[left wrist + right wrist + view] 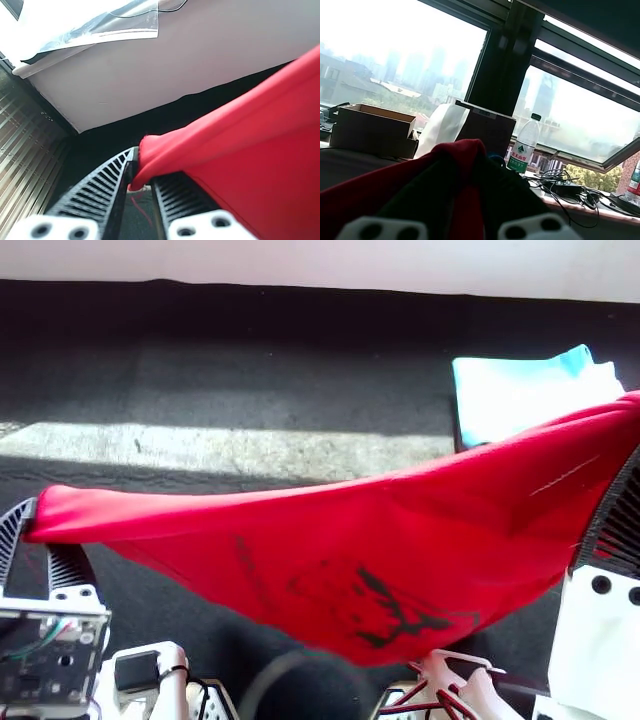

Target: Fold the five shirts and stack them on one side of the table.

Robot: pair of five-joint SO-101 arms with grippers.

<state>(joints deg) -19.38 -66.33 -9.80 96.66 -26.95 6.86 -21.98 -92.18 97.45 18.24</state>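
the red shirt (pixel 380 530) hangs in the air, stretched across the near side of the table (pixel 250 370) between both arms, its middle sagging low. the far half of the dark table lies open, crossed by a sunlit strip (pixel 250 452) and ending at a pale wall (pixel 300 260). the left gripper (pixel 35 525) is clamped on one corner of the shirt near the left edge. the right gripper (pixel 615 500) pinches the other end, which is cut off at the right edge. the cloth hides the near table, and its dark print is hard to make out. a folded pale blue shirt (pixel 525 390) lies at the far right, partly behind the red cloth. beyond the right gripper, a bottle (pixel 523 145) and a cardboard box (pixel 372 130) stand by a window.
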